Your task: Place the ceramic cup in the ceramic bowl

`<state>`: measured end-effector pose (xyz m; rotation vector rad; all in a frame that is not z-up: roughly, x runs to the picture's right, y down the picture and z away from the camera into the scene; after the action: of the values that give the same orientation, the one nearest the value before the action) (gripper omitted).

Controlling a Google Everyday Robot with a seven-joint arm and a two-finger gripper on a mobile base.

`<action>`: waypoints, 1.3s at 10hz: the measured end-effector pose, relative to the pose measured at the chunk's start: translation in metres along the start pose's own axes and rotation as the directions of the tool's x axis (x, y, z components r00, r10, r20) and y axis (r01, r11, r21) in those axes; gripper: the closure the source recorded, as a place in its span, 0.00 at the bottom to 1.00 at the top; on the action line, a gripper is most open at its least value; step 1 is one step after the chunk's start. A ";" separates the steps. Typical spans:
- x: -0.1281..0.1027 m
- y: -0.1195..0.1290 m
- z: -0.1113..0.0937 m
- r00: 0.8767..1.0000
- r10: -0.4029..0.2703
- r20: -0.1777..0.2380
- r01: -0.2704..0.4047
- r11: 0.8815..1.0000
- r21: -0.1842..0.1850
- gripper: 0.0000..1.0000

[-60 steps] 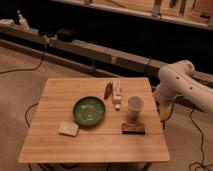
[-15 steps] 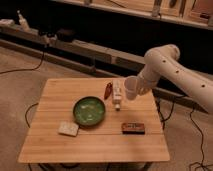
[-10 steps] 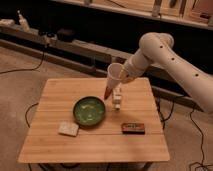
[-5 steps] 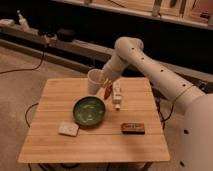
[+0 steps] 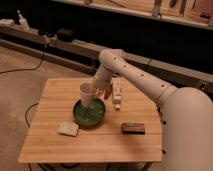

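The white ceramic cup (image 5: 87, 94) hangs upright just above the far part of the green ceramic bowl (image 5: 90, 113), which sits at the middle of the wooden table (image 5: 50, 145). My gripper (image 5: 95, 89) is at the cup's right side and holds it, the white arm reaching in from the right. The cup's base overlaps the bowl's rim in this view; I cannot tell whether it touches the bowl.
A slim white bottle-like object (image 5: 117, 93) lies right of the bowl, with a red item (image 5: 107, 92) beside it. A pale sponge block (image 5: 68, 128) lies front left. A dark flat packet (image 5: 133, 128) lies front right. Shelves and cables run behind.
The arm has carried the cup left from the table's right side and lowered it over the bowl. The other things have not moved.
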<state>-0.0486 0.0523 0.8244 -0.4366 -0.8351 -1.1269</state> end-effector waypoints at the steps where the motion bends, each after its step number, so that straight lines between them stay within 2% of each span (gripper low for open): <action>1: -0.005 0.005 0.016 1.000 -0.004 0.019 0.004 1.000 -0.030 0.66; 3: -0.011 0.007 0.035 0.999 -0.003 0.035 0.005 0.998 -0.063 0.46; 5: -0.006 0.014 0.042 0.999 0.023 0.026 -0.021 0.996 -0.089 0.26; 6: -0.004 0.019 0.042 0.999 0.032 0.010 -0.030 0.993 -0.110 0.20; 9: -0.006 0.023 0.042 1.000 0.028 -0.013 -0.030 0.990 -0.139 0.20; 11: -0.012 0.019 0.038 1.000 0.018 -0.021 -0.021 0.991 -0.134 0.20; 13: -0.012 0.017 0.022 0.999 0.015 -0.047 -0.021 0.993 -0.119 0.20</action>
<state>-0.0429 0.0812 0.8309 -0.5148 -0.7239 -1.1699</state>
